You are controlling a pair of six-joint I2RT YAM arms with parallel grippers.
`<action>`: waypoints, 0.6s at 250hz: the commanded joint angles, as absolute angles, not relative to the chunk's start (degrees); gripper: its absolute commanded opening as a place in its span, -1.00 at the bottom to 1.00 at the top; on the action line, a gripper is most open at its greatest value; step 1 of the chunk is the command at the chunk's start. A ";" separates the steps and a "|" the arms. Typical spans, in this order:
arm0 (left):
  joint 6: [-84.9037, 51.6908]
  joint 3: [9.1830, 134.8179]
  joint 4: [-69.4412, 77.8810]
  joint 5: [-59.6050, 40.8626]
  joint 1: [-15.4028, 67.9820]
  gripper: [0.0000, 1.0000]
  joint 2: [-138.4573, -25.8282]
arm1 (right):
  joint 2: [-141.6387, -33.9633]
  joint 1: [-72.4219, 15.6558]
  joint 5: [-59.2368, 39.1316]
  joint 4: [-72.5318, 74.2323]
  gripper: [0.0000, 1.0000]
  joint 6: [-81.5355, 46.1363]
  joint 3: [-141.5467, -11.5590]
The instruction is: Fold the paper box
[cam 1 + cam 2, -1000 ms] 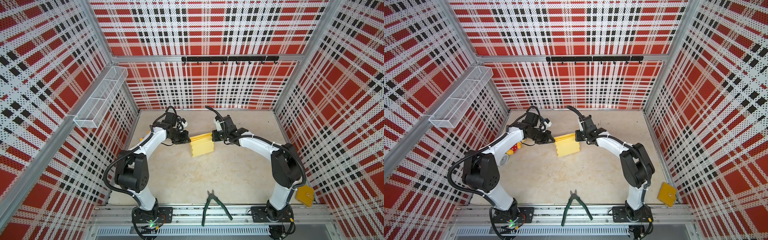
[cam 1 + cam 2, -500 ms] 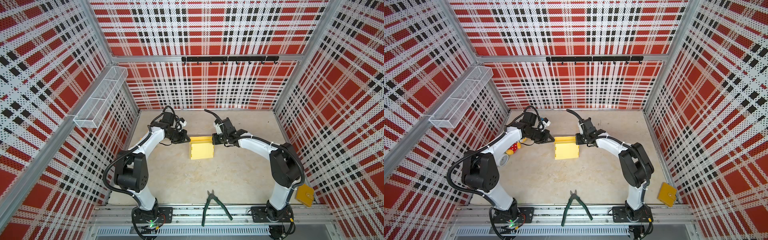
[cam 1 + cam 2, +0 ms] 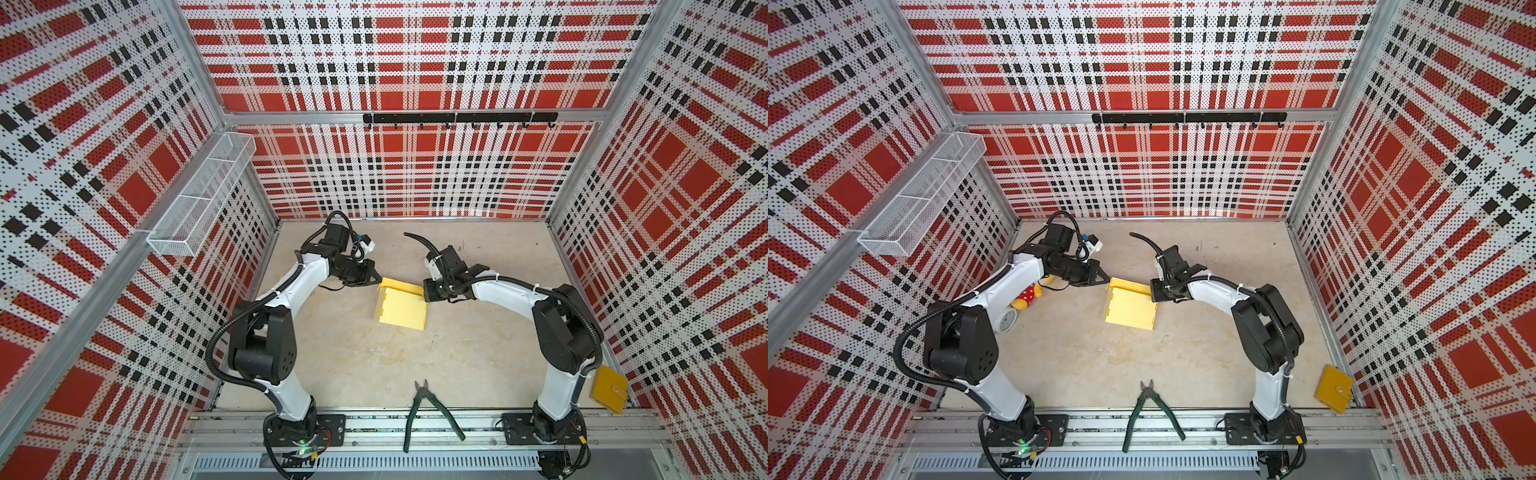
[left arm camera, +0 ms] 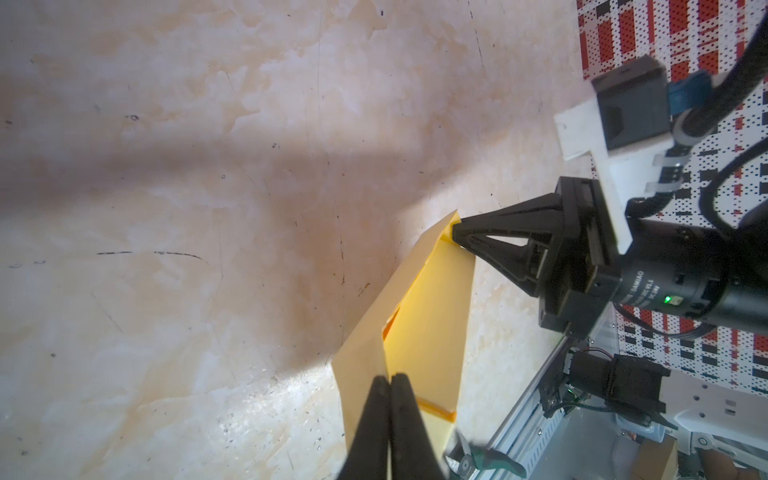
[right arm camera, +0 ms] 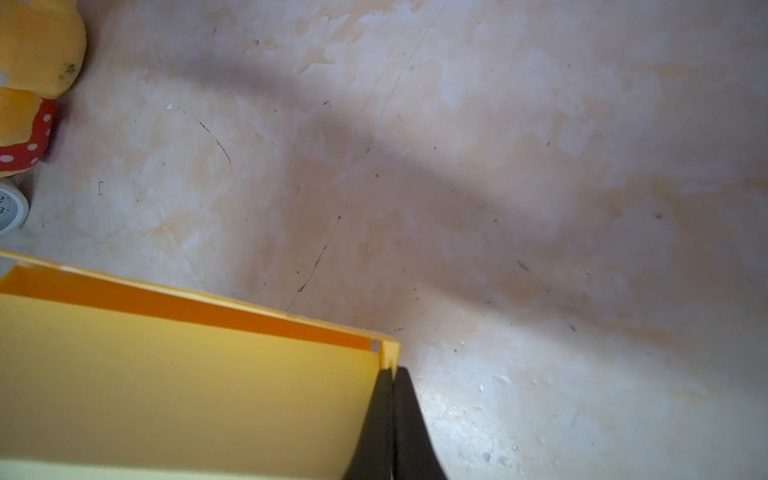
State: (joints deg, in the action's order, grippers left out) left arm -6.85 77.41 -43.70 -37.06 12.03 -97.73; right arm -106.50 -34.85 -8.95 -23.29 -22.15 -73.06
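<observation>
Pale yellow, the paper box [image 3: 401,309] hangs tilted above the table [image 3: 374,374] between the grippers. The left gripper [image 3: 378,279] and right gripper [image 3: 424,295], jaws pinched narrow, each grip one end of its raised flap [image 3: 401,286]. The flat body spreads from their tips toward the arm bases.

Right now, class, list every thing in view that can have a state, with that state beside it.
paper box, partly folded, far flap raised, pinched at two corners.
left gripper, shut on the paper box.
right gripper, shut on the paper box.
cutters, lying flat, handles spread.
wallet, closed.
wire basket, empty.
</observation>
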 commanded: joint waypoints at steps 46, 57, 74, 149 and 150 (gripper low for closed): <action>-4.92 79.53 -42.78 -34.84 12.93 -0.86 -98.61 | -103.08 -35.30 -7.82 -20.07 -1.00 -21.71 -72.46; -4.68 79.52 -42.80 -34.26 13.00 -0.86 -98.70 | -102.71 -35.32 -7.70 -19.46 -1.00 -21.62 -72.24; -4.18 79.52 -42.79 -33.36 13.00 -0.87 -98.83 | -102.07 -35.38 -7.36 -18.45 -1.00 -21.54 -71.86; -2.51 79.58 -43.15 -31.82 13.09 -0.84 -98.28 | -98.47 -36.07 -4.43 -13.17 -1.00 -20.66 -68.24; -2.40 79.56 -43.15 -31.82 13.09 -0.84 -98.22 | -98.47 -36.10 -4.37 -13.04 -1.00 -20.66 -68.18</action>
